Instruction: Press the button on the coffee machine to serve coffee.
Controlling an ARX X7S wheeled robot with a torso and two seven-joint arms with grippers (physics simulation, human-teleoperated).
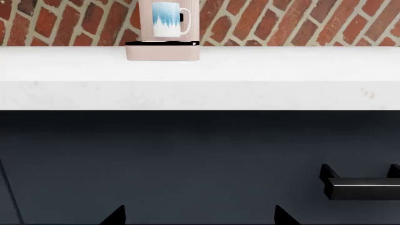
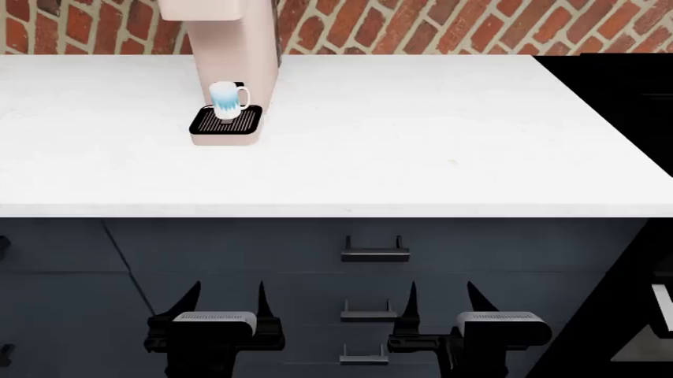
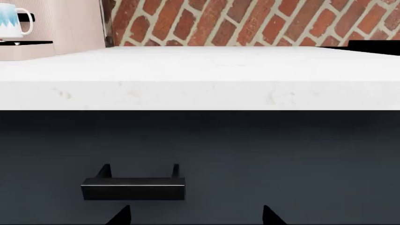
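Note:
The pale pink-beige coffee machine point(image 2: 250, 47) stands at the back left of the white counter point(image 2: 421, 142), against the brick wall. Its head is cut off by the view's top edge, so its buttons are out of view. A white mug with a blue pattern point(image 2: 226, 100) stands on its black slatted drip tray point(image 2: 226, 120). The mug point(image 1: 170, 18) and the machine's base point(image 1: 162, 50) also show in the left wrist view. My left gripper point(image 2: 223, 303) and right gripper point(image 2: 440, 299) are both open and empty, low in front of the dark drawers, below counter height.
Dark blue-grey drawers with black bar handles point(image 2: 374, 252) run under the counter; one handle shows in the right wrist view point(image 3: 133, 187) and in the left wrist view point(image 1: 362, 185). A black appliance point(image 2: 620, 94) borders the counter's right end.

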